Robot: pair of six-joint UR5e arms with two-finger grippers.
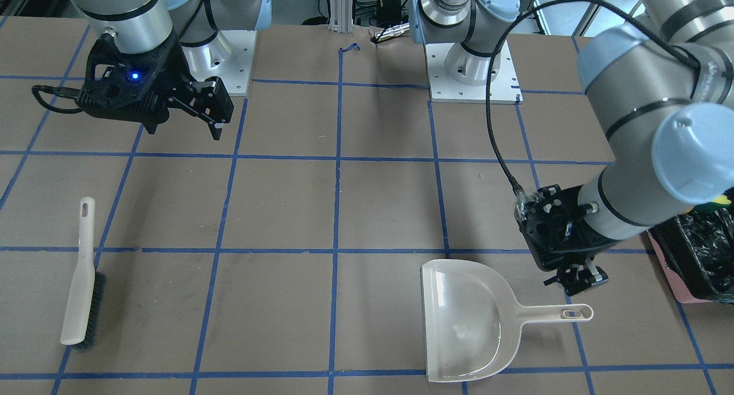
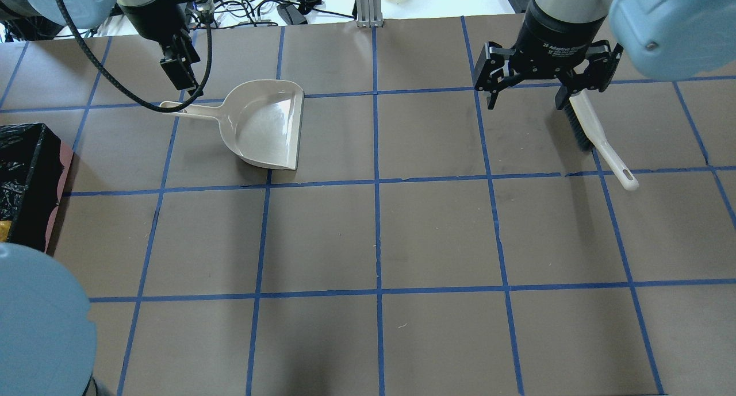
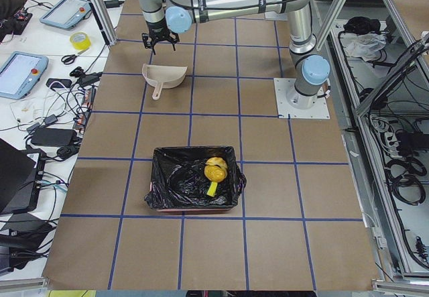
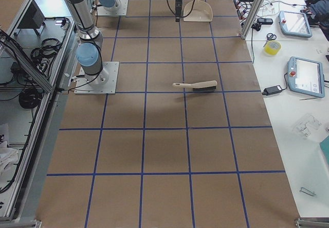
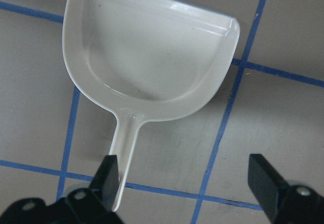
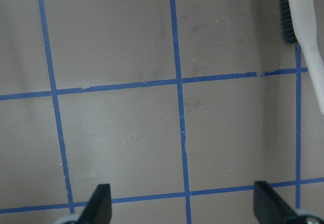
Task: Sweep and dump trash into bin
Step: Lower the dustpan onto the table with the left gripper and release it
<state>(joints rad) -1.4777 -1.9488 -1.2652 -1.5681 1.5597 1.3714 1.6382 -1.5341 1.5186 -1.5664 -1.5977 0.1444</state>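
On the brown table (image 2: 437,235) marked with a grid of blue tape, a beige plastic dustpan (image 1: 464,320) is laid flat, with its handle turned toward the robot's left side. The left gripper (image 5: 185,178) is moving high above the table, near the end of this handle. Its two black fingers (image 5: 108,171) are spread wide, and nothing is held between them; in the left wrist view the handle is seen just beside one finger, not between the two. The rectangular pink bin lined with a crinkled black plastic bag (image 3: 191,151) is placed at the robot's left end of the table, apart from the dustpan. Small yellowish pieces of trash (image 3: 216,171) are seen inside the bag, gathered near one side; their separate shapes cannot be told well. A hand brush with a beige handle and dark bristles (image 1: 80,292) is laid on the table at the robot's right side, well apart from the dustpan. The right gripper (image 2: 526,97) is held above the table near the brush, its fingers also spread apart and closed on nothing.
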